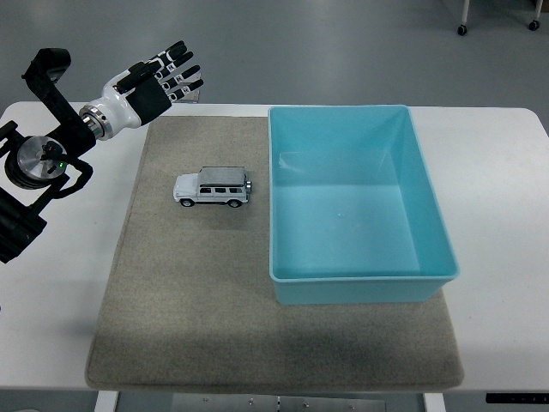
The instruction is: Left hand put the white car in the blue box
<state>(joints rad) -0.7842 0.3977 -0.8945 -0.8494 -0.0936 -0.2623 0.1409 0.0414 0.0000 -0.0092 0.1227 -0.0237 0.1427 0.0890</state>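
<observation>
A small white toy car [212, 187] stands on its wheels on the grey mat [189, 300], just left of the blue box [360, 120]. The box is light blue, rectangular and holds nothing. My left hand [170, 77] hovers above the mat's far left corner, up and to the left of the car, well apart from it. Its fingers are spread and straight and hold nothing. The right arm does not show.
The mat covers the middle of the white table [506, 189]. The box sits on the mat's right half. A chair's castors [461, 29] show on the floor at the top right.
</observation>
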